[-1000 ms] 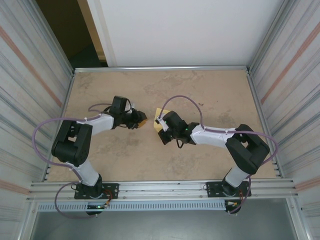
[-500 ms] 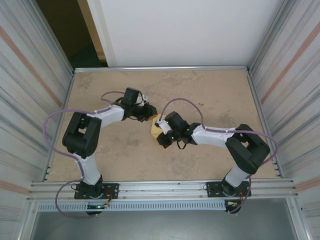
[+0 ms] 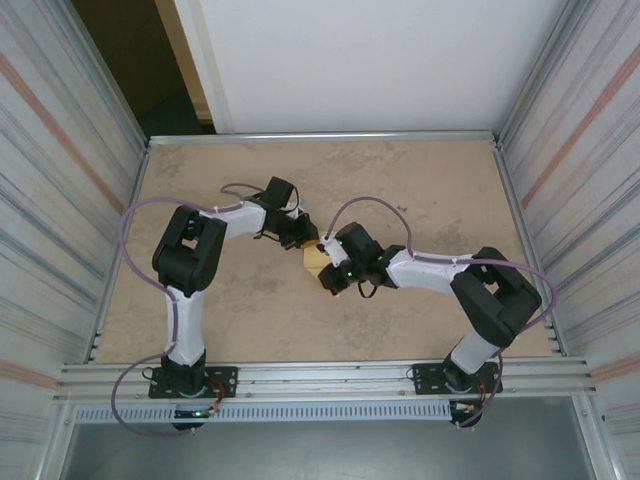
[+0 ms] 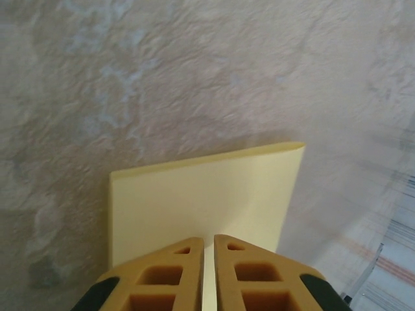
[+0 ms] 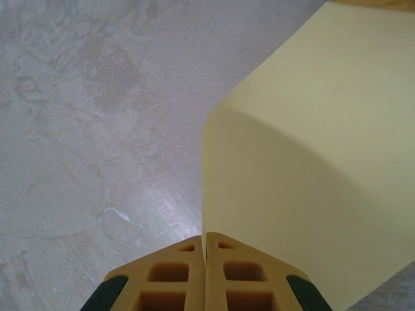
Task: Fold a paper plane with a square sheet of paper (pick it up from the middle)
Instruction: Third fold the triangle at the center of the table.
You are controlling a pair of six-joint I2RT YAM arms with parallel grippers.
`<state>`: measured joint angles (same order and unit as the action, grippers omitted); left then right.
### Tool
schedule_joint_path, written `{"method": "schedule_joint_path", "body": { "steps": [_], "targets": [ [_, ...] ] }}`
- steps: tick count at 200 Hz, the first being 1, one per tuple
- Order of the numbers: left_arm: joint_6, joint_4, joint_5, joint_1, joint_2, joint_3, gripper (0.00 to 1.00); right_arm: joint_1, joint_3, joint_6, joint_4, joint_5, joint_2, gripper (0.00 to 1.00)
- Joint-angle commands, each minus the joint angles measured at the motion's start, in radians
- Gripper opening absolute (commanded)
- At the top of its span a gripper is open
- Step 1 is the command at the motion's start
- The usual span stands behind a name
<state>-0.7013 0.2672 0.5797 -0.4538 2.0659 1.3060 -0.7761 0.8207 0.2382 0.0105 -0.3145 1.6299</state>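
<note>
Sheet point(image 3: 316, 258) sits curved near the middle of the table point(image 3: 420, 180), pinched from two sides. Left gripper point(image 4: 209, 238) is closed on one edge, right gripper point(image 5: 205, 236) closed on another.

One sheet of pale-yellow paper point(image 3: 318, 258); one table point(image 3: 430, 190); two robot arms, the left arm point(image 3: 190, 250) and the right arm point(image 3: 490, 290); two grippers, the left gripper point(image 4: 209, 243) and the right gripper point(image 5: 205, 240), each with two orange fingers point(image 4: 165, 278), four fingers in all; two purple cables point(image 3: 135, 215), one per arm
</note>
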Motion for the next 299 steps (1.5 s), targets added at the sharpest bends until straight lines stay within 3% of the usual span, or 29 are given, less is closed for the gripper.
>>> {"method": "schedule_joint_path", "body": {
  "steps": [1,134,299],
  "targets": [
    [0.039,0.072,-0.032,-0.006,0.023,0.027,0.14,0.013,-0.008,0.067,-0.01,0.015,0.013,0.01],
    [0.082,0.124,-0.038,-0.009,0.086,0.065,0.13,0.045,0.032,0.14,0.058,0.17,0.053,0.01],
    [0.104,0.144,-0.025,-0.02,0.102,0.085,0.13,0.058,0.108,0.118,0.138,0.144,0.12,0.04]
  ]
}}
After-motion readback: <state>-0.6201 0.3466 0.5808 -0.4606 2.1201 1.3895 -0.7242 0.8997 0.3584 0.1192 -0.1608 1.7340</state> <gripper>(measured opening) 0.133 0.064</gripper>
